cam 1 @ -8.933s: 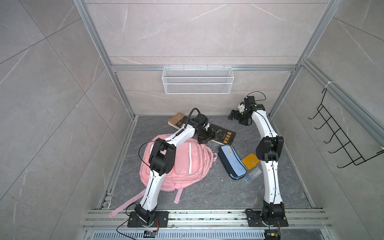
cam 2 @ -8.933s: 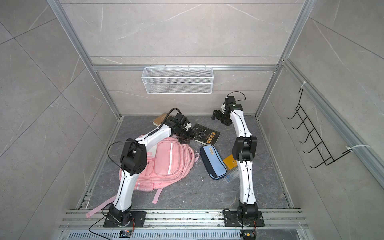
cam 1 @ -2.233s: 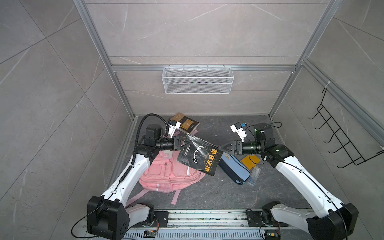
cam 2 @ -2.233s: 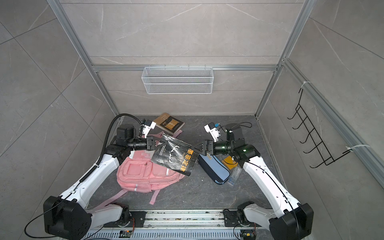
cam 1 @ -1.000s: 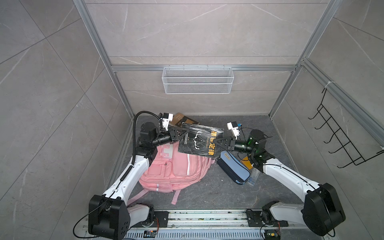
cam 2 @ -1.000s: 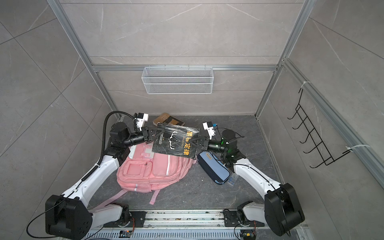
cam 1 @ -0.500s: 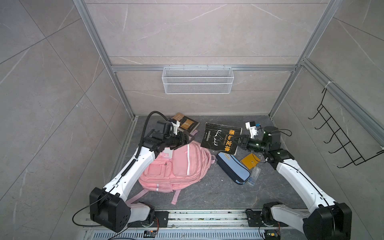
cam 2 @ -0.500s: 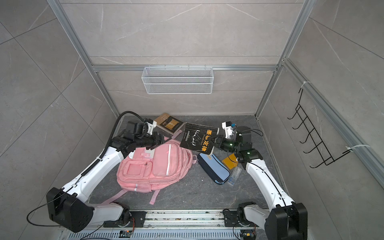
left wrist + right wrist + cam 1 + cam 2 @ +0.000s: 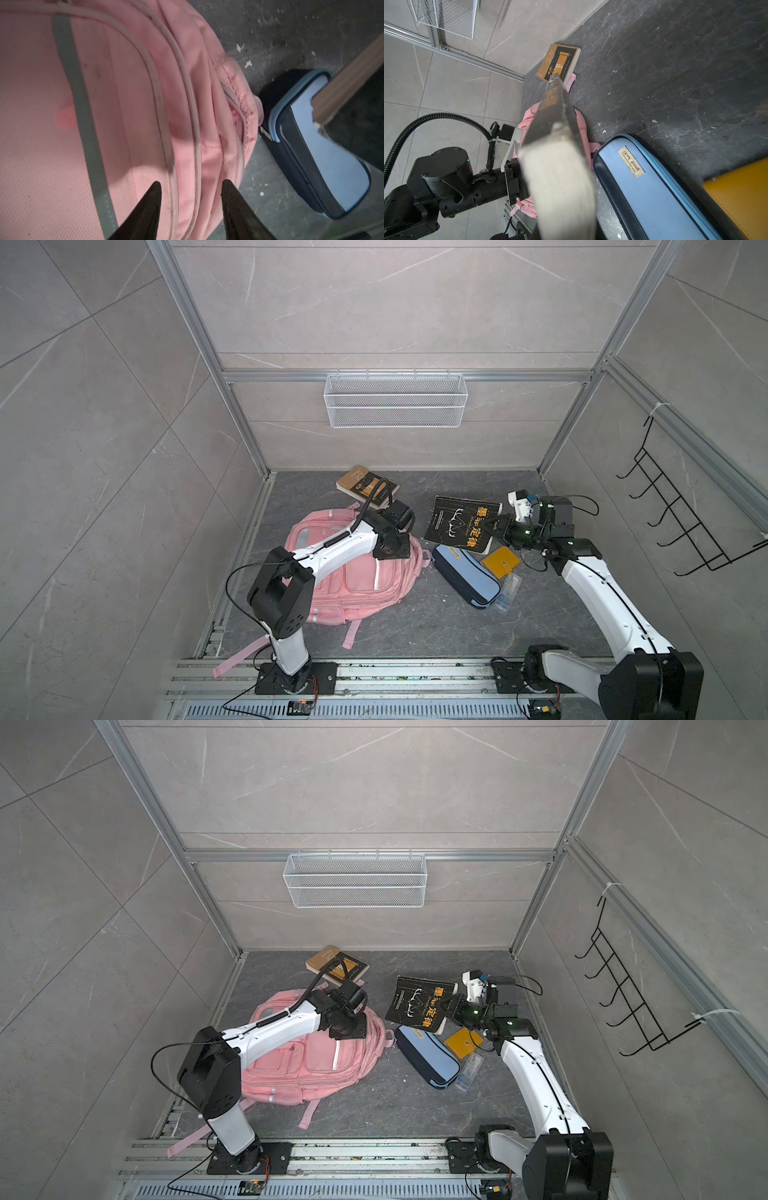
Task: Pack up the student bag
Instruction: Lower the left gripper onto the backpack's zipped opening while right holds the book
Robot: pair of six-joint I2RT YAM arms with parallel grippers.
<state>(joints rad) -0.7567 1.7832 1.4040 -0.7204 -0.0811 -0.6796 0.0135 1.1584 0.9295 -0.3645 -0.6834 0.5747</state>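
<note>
The student bag (image 9: 353,572) (image 9: 316,1056), pink with pale strips, lies flat on the dark floor at centre left. My left gripper (image 9: 190,184) points down over its top end, open, with the bag's zip ridges (image 9: 187,104) between the fingertips. Whether the tips touch the fabric I cannot tell. My right gripper (image 9: 498,526) is shut on the right edge of a black book (image 9: 461,524) (image 9: 419,1004) with orange lettering, held tilted above the floor to the right of the bag. In the right wrist view the book's pale page edge (image 9: 560,187) hides the fingertips.
A light-blue and navy pencil case (image 9: 465,580) (image 9: 654,187) lies right of the bag, beside a yellow wallet-like item (image 9: 500,562) and a small clear box (image 9: 508,591). A brown book (image 9: 365,485) lies at the back. A wire basket (image 9: 395,400) and a hook rack (image 9: 685,522) hang on the walls.
A second ago both grippers held the black book above the bag. The left gripper let go and dropped to the bag's top. The right carried the book off to the right.
</note>
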